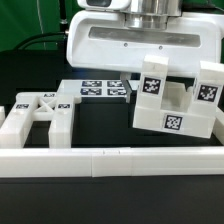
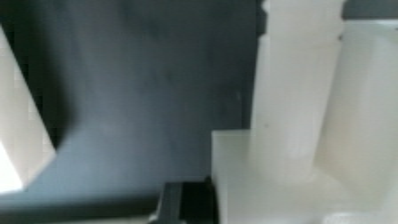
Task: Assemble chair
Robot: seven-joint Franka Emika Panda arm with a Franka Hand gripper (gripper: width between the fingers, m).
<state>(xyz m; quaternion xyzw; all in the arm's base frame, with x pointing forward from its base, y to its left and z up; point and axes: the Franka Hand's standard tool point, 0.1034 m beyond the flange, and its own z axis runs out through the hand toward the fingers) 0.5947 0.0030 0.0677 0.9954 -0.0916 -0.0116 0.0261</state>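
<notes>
Chair parts: white, bearing black-and-white square tags. Marker board: white, same tags. Rail: white. Table: black.

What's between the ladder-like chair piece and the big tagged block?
In the exterior view, the marker board lies toward the back of the gap between the ladder-like piece and the tagged block; the front is bare table.

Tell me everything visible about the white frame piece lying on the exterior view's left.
The white plastic ladder-like frame piece is built of blocky bars with open gaps and carries black-and-white square tags on top. It lies flat on the black table, behind the long white border rail; nothing rests on it. Whether it touches the rail cannot be told.
</notes>
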